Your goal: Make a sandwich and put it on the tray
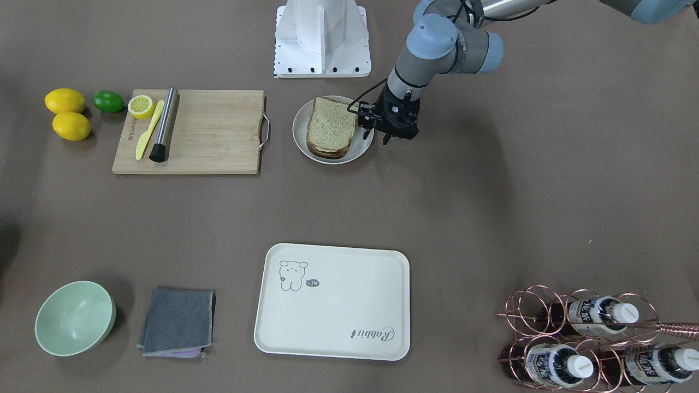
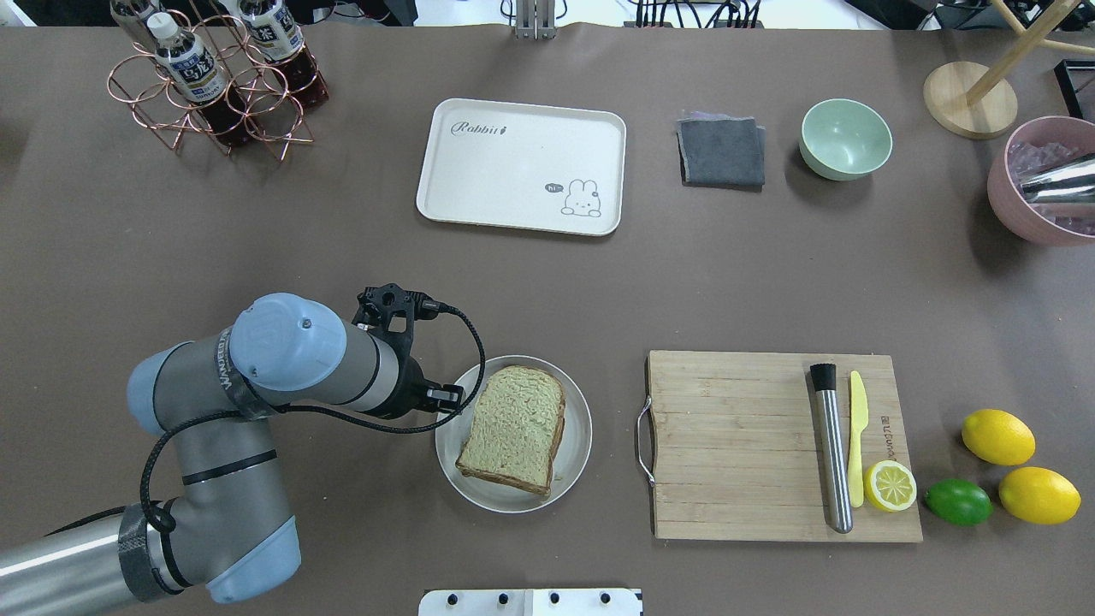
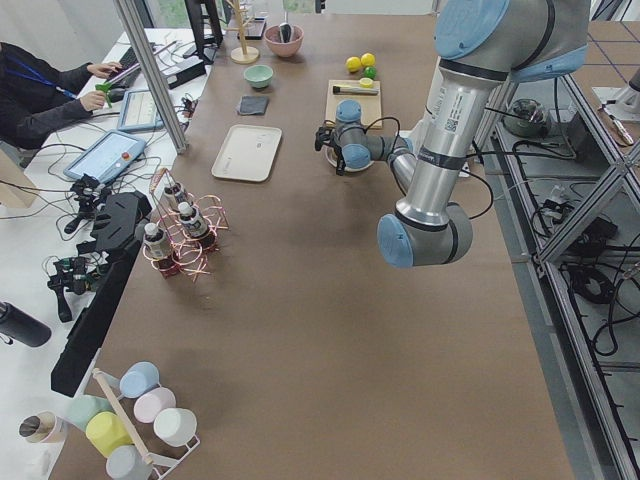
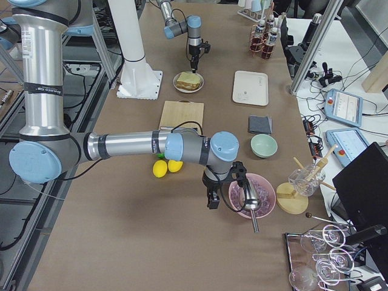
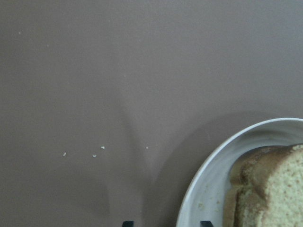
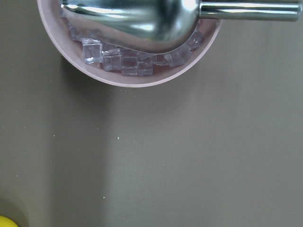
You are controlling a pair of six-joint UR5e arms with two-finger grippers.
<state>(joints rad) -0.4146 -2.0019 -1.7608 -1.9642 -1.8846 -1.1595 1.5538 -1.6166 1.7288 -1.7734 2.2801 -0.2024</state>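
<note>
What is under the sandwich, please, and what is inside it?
Under the sandwich is a round grey-white plate; its rim shows beside the bread. The top slice covers the inside, so no filling can be seen.

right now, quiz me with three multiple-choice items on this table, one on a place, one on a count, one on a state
1. Where is the sandwich? A on the tray; B on the round plate; C on the cutting board.
2. How many whole lemons lie by the lime? A one; B two; C three.
3. The left gripper is: A shut on the sandwich; B shut on the knife; C open and empty.

Answers: B, the toast stack sits in the plate. B, two whole yellow fruits lie beside it. C, the wrist view shows its jaws apart, gripping nothing.
</note>
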